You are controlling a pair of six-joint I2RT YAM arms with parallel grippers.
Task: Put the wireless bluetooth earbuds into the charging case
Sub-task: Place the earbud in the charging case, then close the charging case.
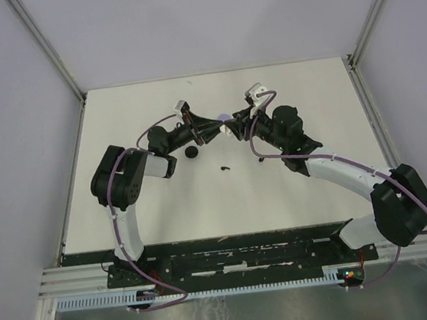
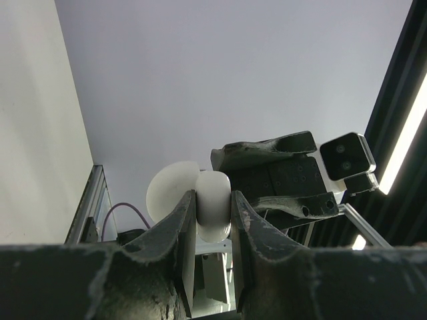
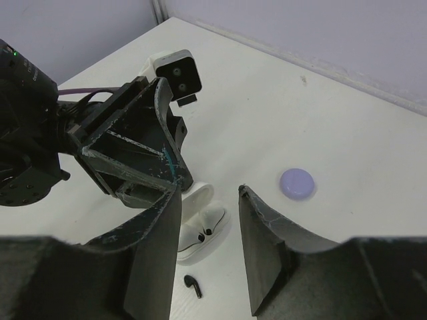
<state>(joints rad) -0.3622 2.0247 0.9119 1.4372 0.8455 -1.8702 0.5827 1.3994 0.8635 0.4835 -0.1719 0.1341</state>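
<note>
Table point(image 1: 173, 211), top view: flat matte white, lilac-grey walls on three sides; round black puck point(image 1: 191, 152) left of centre; black earbud point(image 1: 225, 168) lay at centre, long axis along the near edge.
Left gripper point(image 2: 213, 199), left wrist view: was clamped on smooth white charging case point(image 2: 213, 220), its round lid point(image 2: 167, 193) open.
Right gripper point(image 3: 209, 192), right wrist view: fingers stood apart near the case; stemmed earbud point(image 3: 193, 285) lay on the table beside it.

white table point(image 1: 280, 199) with lilac puck point(image 3: 296, 183), black puck point(image 1: 191, 152), black earbud point(image 1: 225, 168)
</note>
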